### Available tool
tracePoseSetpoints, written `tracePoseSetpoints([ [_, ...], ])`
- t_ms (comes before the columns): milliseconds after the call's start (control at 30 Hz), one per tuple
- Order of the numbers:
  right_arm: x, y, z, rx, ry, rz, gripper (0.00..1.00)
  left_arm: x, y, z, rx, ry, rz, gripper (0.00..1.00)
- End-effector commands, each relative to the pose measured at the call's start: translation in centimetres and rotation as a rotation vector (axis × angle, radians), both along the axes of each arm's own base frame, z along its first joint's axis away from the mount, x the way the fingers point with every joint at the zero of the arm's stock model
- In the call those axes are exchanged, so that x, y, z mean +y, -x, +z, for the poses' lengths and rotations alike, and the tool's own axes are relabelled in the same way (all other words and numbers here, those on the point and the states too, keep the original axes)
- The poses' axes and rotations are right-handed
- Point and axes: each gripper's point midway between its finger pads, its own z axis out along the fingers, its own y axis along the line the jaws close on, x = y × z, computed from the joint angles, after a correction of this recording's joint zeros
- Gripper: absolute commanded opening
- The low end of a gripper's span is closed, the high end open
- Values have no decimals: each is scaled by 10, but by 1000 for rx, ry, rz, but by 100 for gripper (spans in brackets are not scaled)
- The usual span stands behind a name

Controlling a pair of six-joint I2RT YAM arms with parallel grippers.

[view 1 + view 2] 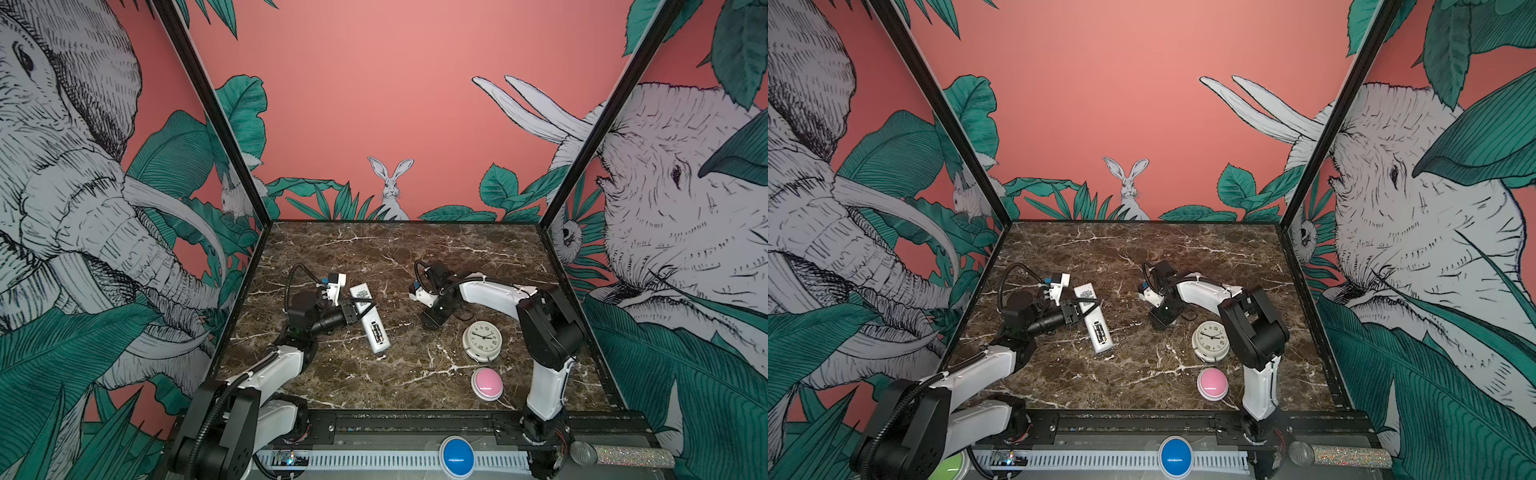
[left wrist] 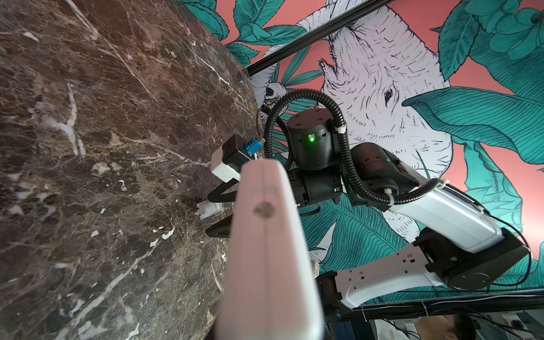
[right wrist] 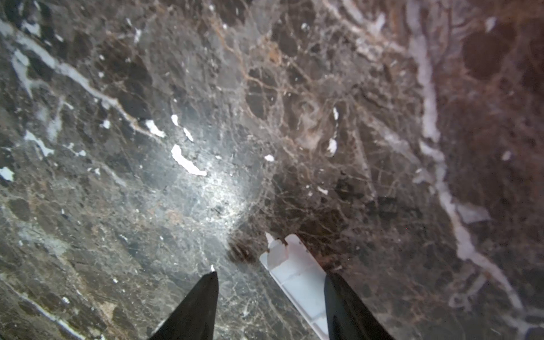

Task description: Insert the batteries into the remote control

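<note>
At right hand (image 3: 270, 275): white cover (image 3: 297, 279), unseen from above.

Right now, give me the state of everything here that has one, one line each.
Slim white plastic remote control: back up, battery bay uncovered.
Left gripper: shut on the remote control.
Small flat white cover piece: off the remote control, flat on the brown marble table.
Right gripper: open, astride the cover piece.
Round white clock: face up, untouched.
Round pink button: untouched.
</note>
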Motion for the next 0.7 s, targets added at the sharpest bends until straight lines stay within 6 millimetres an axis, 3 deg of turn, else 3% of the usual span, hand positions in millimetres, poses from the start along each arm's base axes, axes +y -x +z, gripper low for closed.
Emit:
tracePoseSetpoints([
  [0,-8,-4,-5,-13,34,-11,60,0,0,9,-34,21,-7,0],
  [467,-16,0,-19,17,93,7,53,0,-2,7,-29,24,-7,0],
  [667,-18,-2,-10,-4,96,14,50,0,-3,6,-25,25,-7,0],
])
